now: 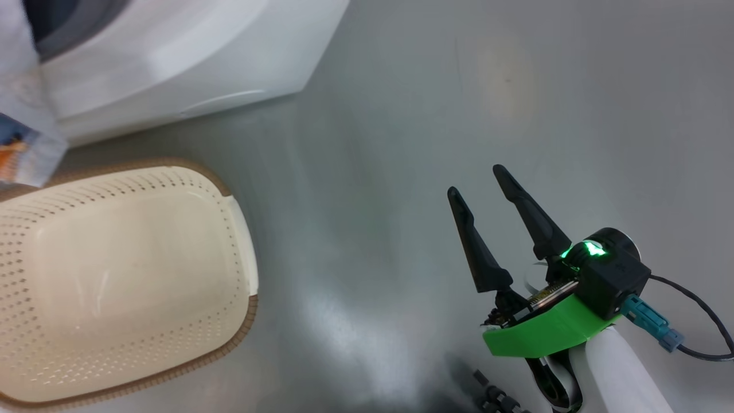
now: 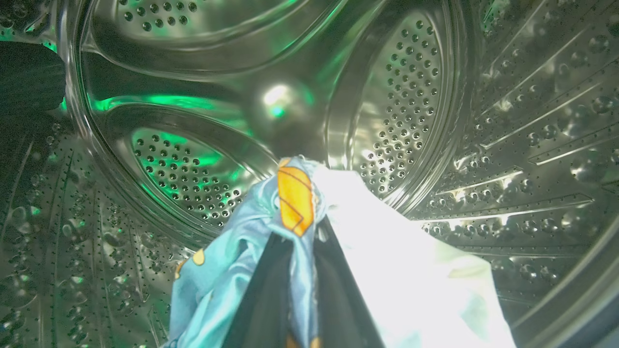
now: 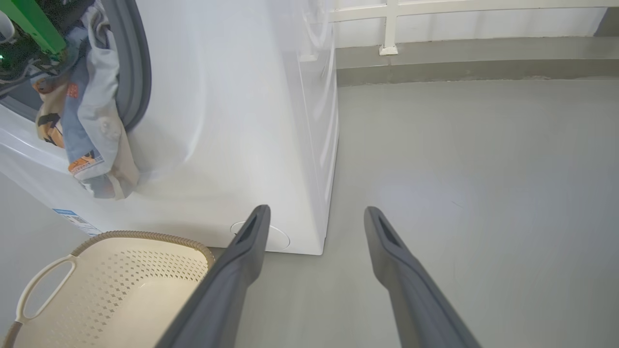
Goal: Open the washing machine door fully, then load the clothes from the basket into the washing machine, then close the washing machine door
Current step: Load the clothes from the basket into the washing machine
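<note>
My left gripper (image 2: 304, 227) is inside the steel drum (image 2: 203, 121) of the washing machine (image 3: 232, 125), shut on the light-blue printed clothes (image 2: 290, 203). Part of the clothes (image 3: 92, 111) hangs out over the grey gasket (image 3: 138, 72) and down the machine's white front. A corner of that fabric (image 1: 23, 137) shows at the left edge of the head view. The cream basket (image 1: 126, 275) stands on the floor below, with nothing in it. My right gripper (image 1: 479, 178) hovers open over the bare floor, right of the basket. The washing machine door is out of view.
Grey floor (image 1: 459, 86) spreads to the right of the machine. A low grey kerb with a white railing (image 3: 435, 29) runs along the far side. A round white cap (image 3: 273, 239) sits low on the machine's front. A cable (image 1: 699, 310) trails from my right wrist.
</note>
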Available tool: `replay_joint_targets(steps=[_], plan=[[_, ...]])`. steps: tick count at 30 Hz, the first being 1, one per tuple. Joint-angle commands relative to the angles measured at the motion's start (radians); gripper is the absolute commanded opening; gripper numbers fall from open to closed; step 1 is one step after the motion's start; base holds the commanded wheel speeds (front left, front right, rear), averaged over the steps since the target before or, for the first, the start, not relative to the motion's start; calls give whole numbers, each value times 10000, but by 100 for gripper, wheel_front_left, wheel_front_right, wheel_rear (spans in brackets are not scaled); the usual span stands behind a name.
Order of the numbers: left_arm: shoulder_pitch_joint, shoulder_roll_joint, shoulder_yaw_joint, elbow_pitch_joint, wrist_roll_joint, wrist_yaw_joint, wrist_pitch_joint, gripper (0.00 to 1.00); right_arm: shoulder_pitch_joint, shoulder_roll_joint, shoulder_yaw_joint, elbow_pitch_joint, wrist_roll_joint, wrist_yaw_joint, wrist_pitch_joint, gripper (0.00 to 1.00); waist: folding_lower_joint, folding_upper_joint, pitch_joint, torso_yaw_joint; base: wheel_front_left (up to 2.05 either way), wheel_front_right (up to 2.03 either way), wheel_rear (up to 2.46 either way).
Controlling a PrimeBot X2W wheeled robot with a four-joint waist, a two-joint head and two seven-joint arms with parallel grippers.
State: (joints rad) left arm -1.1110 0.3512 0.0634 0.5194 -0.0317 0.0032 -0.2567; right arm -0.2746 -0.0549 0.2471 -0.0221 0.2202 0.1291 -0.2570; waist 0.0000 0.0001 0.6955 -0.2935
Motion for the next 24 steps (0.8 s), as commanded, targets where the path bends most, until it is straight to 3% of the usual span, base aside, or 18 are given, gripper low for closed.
replay_joint_targets(steps=[1, 13, 24], plan=[[-353, 562, 108, -199, 123, -25, -51, 0, 77, 46, 261, -239, 2, 16, -48, 100, 0, -1, 423, -286, 0, 0, 0], [-2541, 952, -301, 219, 435, 85, -51, 0, 16, 46, 362, -330, -61, 16, -48, 100, 0, -1, 1136, -534, 0, 0, 0], [-3257, 1015, -463, 126, 326, 227, -51, 0, 77, 47, 350, -338, -30, 16, -48, 100, 0, -1, 1318, -543, 0, 0, 0]])
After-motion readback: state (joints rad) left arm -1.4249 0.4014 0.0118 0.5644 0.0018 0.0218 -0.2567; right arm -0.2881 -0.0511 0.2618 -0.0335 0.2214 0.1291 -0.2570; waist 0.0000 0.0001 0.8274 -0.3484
